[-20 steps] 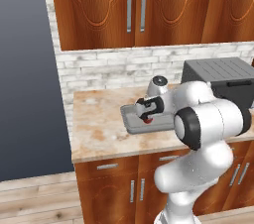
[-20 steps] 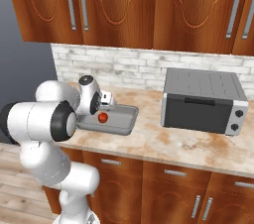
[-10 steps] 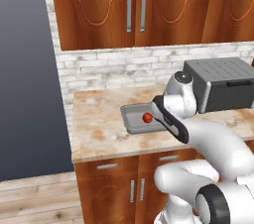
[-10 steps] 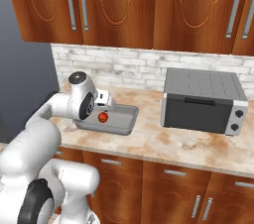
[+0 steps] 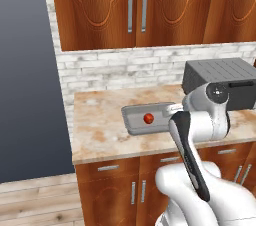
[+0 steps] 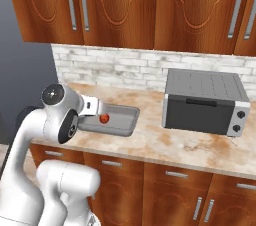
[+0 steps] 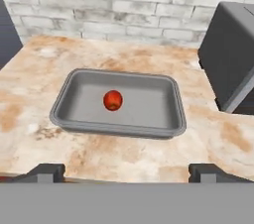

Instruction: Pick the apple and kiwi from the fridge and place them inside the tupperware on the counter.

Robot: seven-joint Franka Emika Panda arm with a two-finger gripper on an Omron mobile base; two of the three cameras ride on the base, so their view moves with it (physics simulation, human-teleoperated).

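Observation:
The red apple [image 7: 113, 100] lies free in the middle of the grey tupperware [image 7: 163, 128], which stands on the marbled counter [image 7: 34, 64]. My gripper [image 7: 127, 172] is open and empty, pulled back over the counter's front edge, its fingertips [image 7: 47, 171] spread wide and well short of the tray. From the base cameras the apple [image 5: 148, 118] [image 6: 104, 118] shows in the tupperware [image 5: 131, 118] [image 6: 125, 122], with my white arm beside it. The fridge [image 5: 27, 95] is out of view. The kiwi is out of view.
A grey toaster oven [image 6: 205, 101] [image 5: 220, 77] [image 7: 233, 59] stands on the counter right of the tray. A white brick wall [image 7: 124, 0] backs the counter, wooden cabinets [image 6: 130, 5] hang above it, and drawers with silver handles sit below.
The arm has drawn back from the tray toward the counter's front, and its elbow has swung down. The apple stays in the tupperware. The jaws stay wide.

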